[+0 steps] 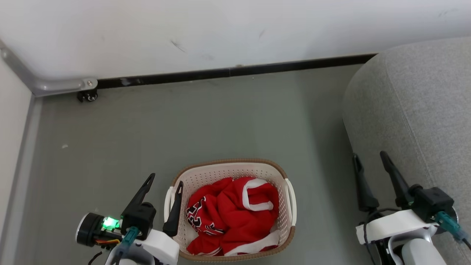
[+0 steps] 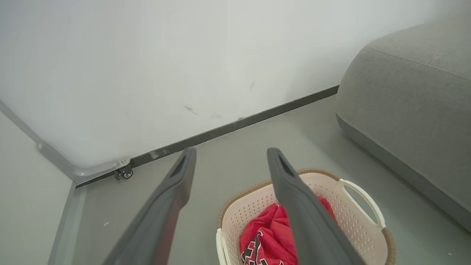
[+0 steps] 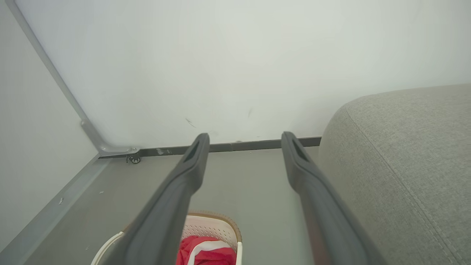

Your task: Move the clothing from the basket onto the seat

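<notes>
I logged the left gripper (image 1: 166, 179) low, pointing toward the white wall (image 1: 220, 33), spread wide and empty, the basket (image 1: 228, 162) of red clothing (image 1: 232, 213) just to its right; the right gripper (image 1: 369, 155) posed likewise and equally wide, the grey seat (image 1: 415, 110) at its right, grey floor (image 1: 184, 121) between them.

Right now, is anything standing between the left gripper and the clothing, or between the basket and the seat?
Nothing visible does. The clothing lies uncovered in the open-topped basket, with the open left gripper beside its left rim. Between basket and seat there is just grey floor.
</notes>
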Robot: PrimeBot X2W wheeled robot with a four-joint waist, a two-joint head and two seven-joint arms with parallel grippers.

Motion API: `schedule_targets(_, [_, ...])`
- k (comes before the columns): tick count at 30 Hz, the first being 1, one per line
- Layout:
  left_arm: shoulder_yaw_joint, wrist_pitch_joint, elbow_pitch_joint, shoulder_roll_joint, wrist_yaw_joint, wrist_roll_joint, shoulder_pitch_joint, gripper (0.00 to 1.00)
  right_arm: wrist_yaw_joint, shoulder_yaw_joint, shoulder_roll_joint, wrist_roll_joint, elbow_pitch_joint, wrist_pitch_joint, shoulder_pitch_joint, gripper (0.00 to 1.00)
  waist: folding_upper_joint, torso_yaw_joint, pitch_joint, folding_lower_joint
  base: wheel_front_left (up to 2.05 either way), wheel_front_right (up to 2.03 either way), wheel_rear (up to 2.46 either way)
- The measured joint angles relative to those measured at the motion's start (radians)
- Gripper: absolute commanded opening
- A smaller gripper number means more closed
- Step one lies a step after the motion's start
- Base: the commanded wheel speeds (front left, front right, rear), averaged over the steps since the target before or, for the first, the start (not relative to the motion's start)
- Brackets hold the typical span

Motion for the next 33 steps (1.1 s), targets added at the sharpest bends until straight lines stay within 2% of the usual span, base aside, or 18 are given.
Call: schedule_targets(33, [-0.029,0.0,0.258,0.013,-0.014,0.057,-0.254,1.0,0.0,0.004,-0.001,0.037,-0.142,-0.003,-0.17,1.0,0.0,-0.09,0.31,0.0,0.0,0.0,0.0])
